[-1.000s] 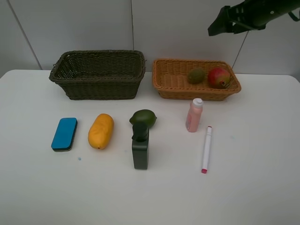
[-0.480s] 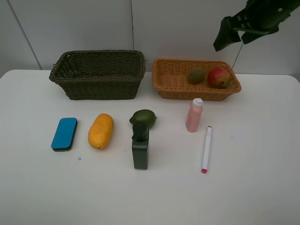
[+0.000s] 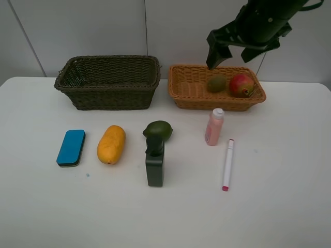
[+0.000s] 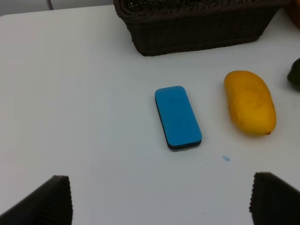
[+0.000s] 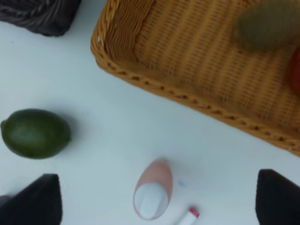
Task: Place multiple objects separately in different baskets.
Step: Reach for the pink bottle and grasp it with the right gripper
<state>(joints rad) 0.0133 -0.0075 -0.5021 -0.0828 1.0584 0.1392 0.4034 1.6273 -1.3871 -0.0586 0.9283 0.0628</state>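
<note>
Pink bottle (image 3: 214,127) stands upright at 6 o'clock of the orange-tan basket (image 3: 191,103); the right gripper (image 3: 229,52), jaws wide and empty above, could topple it toward the marker (image 3: 227,164) at 5 o'clock by descending off-centre.

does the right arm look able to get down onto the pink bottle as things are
Likely yes: the right gripper hangs open above the pink bottle, which stands apart from the marker and the orange basket with nothing over its cap.

A robotics lab bench, by the look: a bare white table (image 3: 289,217) lies below the fingers (image 3: 212,54) of the black right gripper (image 3: 229,61), and plain grey wall panels (image 3: 93,26) stand behind them.
</note>
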